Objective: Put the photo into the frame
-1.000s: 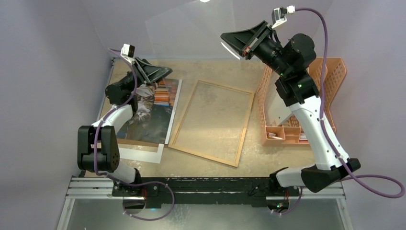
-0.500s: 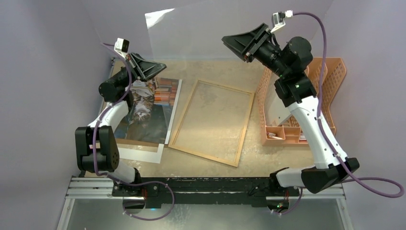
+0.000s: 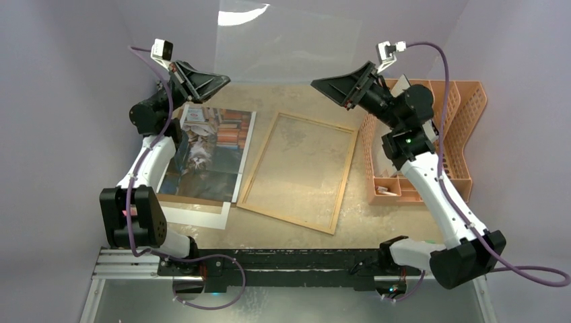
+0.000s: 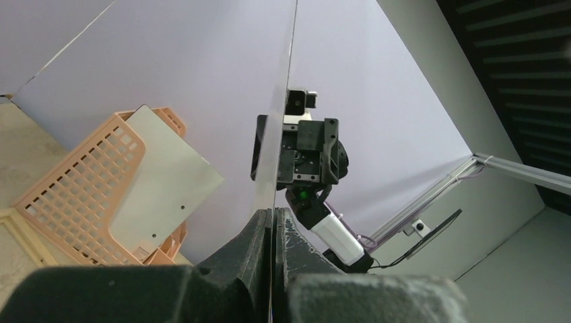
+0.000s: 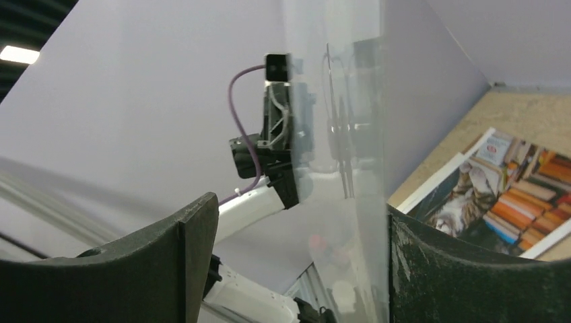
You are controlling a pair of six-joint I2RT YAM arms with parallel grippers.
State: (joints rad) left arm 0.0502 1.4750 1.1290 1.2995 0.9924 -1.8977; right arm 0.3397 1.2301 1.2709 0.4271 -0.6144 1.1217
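Clamping a clear rigid sheet [image 3: 269, 47] aloft, left gripper [image 4: 274, 212] is presumably baring the light-wood rectangular frame [image 3: 250, 176]; right gripper [image 5: 303, 222] is gaping.

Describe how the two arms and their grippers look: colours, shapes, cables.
Both match: the left arm and right arm have white link shells between chunky black joint housings. Each trails a purple cable to a small white wrist camera. The left gripper and right gripper are black wedges with broad flat fingers. A green light glows on the right arm.
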